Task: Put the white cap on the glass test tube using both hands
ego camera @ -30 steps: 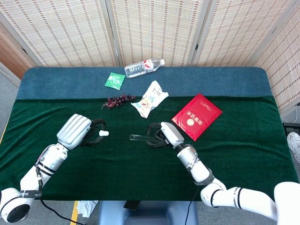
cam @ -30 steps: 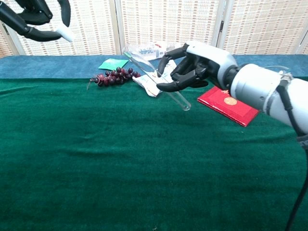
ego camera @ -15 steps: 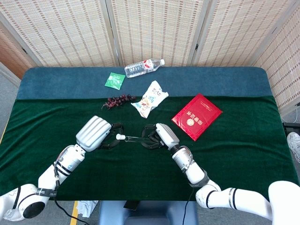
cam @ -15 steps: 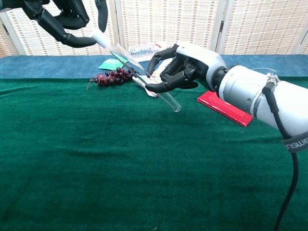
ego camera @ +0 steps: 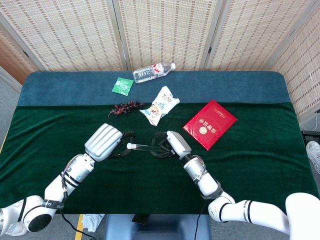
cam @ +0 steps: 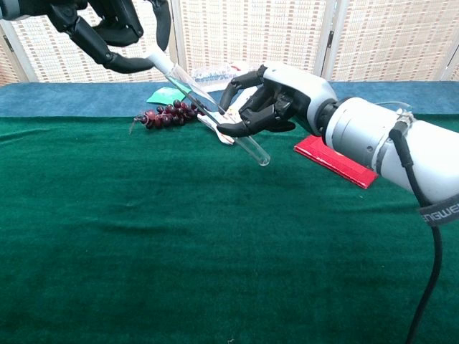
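My right hand (ego camera: 172, 144) (cam: 276, 100) grips the glass test tube (ego camera: 146, 147) (cam: 215, 115) above the green cloth. The tube slants with its open end up and toward the left. My left hand (ego camera: 107, 142) (cam: 107, 32) pinches the white cap (ego camera: 132, 146) (cam: 158, 59) and holds it against the tube's open end. In the chest view the cap sits right at the tube's mouth. How far it is seated cannot be told.
Behind the hands lie a bunch of dark grapes (ego camera: 126, 107), a snack packet (ego camera: 160, 105), a red booklet (ego camera: 210, 124), a green sachet (ego camera: 121, 86) and a water bottle (ego camera: 153, 72). The table (ego camera: 260, 165) is covered in green cloth, with blue cloth at the back.
My left hand has moved right with the cap, from well apart to meeting the tube's open end. My right hand shifted slightly left with the tube.
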Available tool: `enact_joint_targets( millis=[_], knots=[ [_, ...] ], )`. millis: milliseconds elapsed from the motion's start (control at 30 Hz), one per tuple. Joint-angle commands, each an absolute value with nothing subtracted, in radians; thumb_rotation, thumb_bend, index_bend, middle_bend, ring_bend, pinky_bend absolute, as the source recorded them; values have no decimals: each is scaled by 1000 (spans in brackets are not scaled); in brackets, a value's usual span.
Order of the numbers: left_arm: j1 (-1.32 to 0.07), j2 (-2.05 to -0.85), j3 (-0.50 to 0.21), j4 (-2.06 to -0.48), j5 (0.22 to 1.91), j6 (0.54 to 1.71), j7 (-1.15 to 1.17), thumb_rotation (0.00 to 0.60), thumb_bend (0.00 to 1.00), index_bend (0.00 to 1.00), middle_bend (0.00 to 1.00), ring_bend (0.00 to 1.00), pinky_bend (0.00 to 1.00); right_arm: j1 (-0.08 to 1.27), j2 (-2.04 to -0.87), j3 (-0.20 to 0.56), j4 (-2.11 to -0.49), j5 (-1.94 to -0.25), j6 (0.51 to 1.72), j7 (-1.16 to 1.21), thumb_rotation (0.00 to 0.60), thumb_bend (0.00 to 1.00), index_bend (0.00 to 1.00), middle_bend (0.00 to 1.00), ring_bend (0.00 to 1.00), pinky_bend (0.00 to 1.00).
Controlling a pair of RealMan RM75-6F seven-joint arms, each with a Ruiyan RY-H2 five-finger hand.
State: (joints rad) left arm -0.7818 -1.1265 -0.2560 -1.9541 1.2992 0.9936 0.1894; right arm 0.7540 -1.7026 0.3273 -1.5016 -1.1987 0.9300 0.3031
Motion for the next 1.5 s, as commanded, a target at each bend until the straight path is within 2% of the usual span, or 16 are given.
enact_joint_targets(
  millis=[33,900,1500],
  knots=[
    [-783,-1126,-255,-1956,1299,996,191,600,450,588,948,839,854,755,-1703,327,-1501,-1200,932,302,600,456,758,992,1000,1000],
    [-794,-1129,-260,-1956,1269,979,60,600,450,587,948,837,854,750,-1726,327,-1479,-1242,970,365,600,457,758,992,1000,1000],
    [-797,-1160,-247,-1919,1281,997,74,600,449,574,949,835,854,749,-1736,332,-1478,-1238,982,371,600,457,770,992,1000,1000]
  ],
)
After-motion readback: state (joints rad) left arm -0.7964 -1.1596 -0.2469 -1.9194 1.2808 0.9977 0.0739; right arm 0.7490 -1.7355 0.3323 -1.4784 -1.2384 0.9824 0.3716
